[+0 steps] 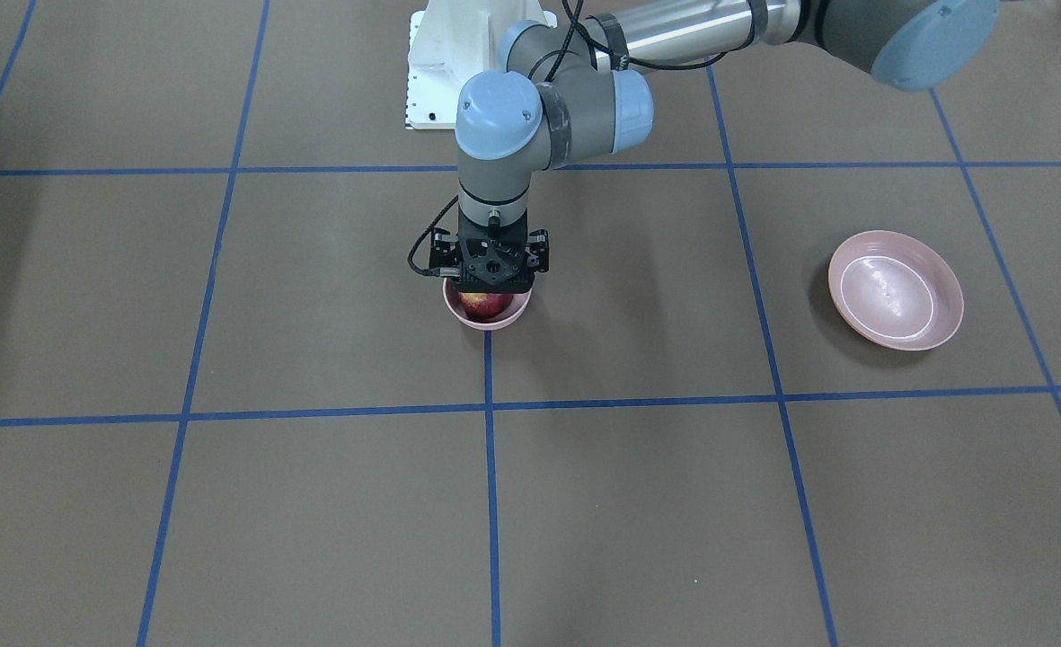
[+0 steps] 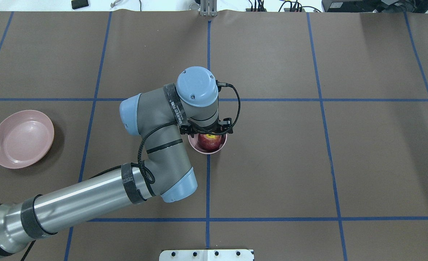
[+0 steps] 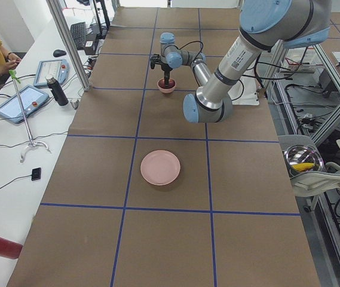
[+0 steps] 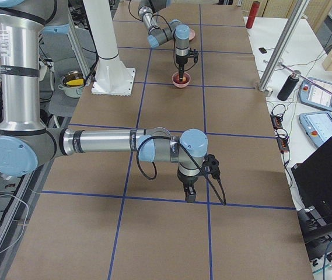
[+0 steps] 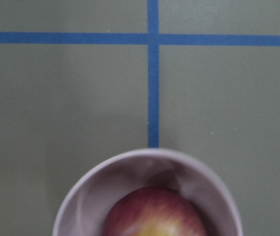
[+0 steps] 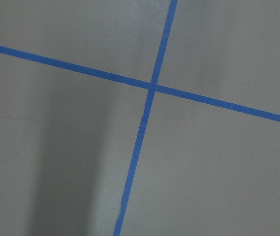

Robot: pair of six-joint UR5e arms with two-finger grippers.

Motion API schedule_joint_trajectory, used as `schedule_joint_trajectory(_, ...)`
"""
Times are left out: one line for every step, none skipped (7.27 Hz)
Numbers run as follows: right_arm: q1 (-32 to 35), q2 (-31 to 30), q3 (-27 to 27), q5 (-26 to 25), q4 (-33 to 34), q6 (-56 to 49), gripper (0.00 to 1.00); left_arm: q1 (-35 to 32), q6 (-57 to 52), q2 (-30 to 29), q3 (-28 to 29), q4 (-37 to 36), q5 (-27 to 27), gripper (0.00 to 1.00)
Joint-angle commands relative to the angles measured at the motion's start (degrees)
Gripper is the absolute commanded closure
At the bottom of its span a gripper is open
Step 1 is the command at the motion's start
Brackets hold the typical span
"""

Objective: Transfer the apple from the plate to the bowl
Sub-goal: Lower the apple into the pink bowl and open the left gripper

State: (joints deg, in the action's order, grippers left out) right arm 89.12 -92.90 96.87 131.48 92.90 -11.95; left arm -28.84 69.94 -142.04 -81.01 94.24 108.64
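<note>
The dark-red apple [image 1: 483, 306] lies inside the small deep pink bowl [image 1: 498, 323] near the table's middle; both also show in the overhead view, the apple [image 2: 209, 143] and the bowl [image 2: 198, 148]. In the left wrist view the apple [image 5: 154, 214] leaves room in the bowl [image 5: 80, 196]. My left gripper [image 1: 492, 271] points straight down right over the apple; its fingers are open. The wide pink plate [image 2: 21, 139] lies empty at the table's left end. My right gripper [image 4: 189, 196] hovers low over bare table; I cannot tell its state.
The white robot base [image 1: 431, 72] stands at the table's robot-side edge. Blue tape lines [image 2: 208, 181] grid the brown table. A side bench with tablets [image 3: 23, 101] and a seated person runs along the far edge. A metal bowl [image 3: 301, 160] sits off the table.
</note>
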Motion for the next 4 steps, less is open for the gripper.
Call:
schedule_joint_trajectory(0.00, 0.00, 0.08, 0.00, 0.00, 0.00, 0.00, -0.42, -0.16, 0.09, -2.56, -0.36, -0.10, 0.03)
schedule_joint_trajectory(0.00, 0.00, -0.01, 0.00, 0.00, 0.00, 0.00, -1.73, -1.38, 2.79, -6.06, -1.50, 0.25, 0.03)
schedule_joint_trajectory(0.00, 0.00, -0.01, -0.09, 0.00, 0.00, 0.00, -3.05, -7.65, 7.34, -11.57, -3.34, 0.43, 0.03)
schedule_joint_trajectory(0.00, 0.00, -0.01, -0.09, 0.00, 0.00, 0.00, -5.24, -12.85, 12.52, -16.93, -5.79, 0.60, 0.03)
